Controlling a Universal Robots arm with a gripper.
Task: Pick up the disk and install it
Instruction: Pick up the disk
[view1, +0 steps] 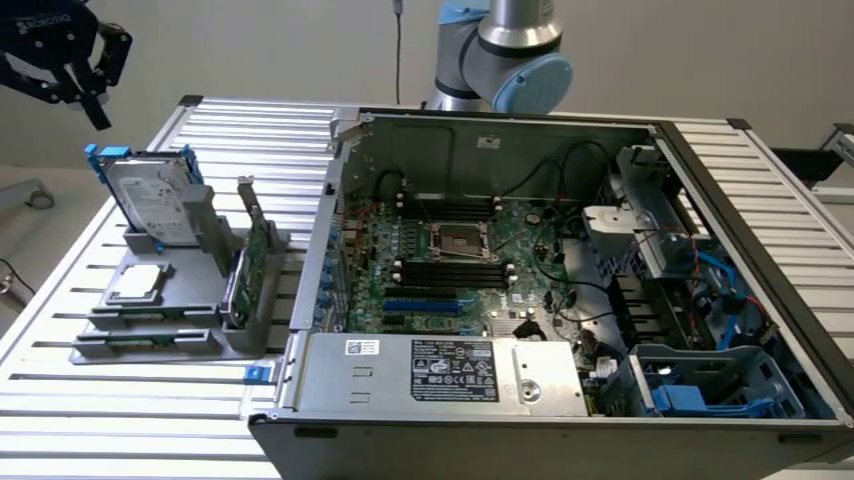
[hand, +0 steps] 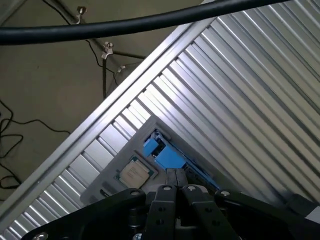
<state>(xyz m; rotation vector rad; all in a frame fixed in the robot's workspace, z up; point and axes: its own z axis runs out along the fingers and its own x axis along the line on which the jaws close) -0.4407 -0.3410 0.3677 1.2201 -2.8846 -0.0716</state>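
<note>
The disk (view1: 150, 200) stands on edge in a grey fixture (view1: 174, 322) on the slatted aluminium table (view1: 134, 425), at the exterior view's left. Its silver face with the white label leans slightly back, and the blue carrier frame shows along its top and sides. In the wrist view the disk (hand: 165, 157) appears as a blue strip just past the fingertips.

The gripper (view1: 95, 112) hangs above the disk and a little toward the exterior view's left, apart from it. In the wrist view the gripper (hand: 175, 175) has its two black fingers (hand: 170, 180) pressed together, with nothing between them.

On the same fixture, a small square silver chip (view1: 140, 283) lies flat in front of the disk, and a green circuit card (view1: 254, 268) stands upright beside it.

To the exterior view's right of the fixture lies an open computer case (view1: 494, 150), showing its motherboard (view1: 441, 260), a power supply (view1: 441, 372) and blue drive bays (view1: 694, 395). The robot arm (view1: 514, 50) rises behind the case.
</note>
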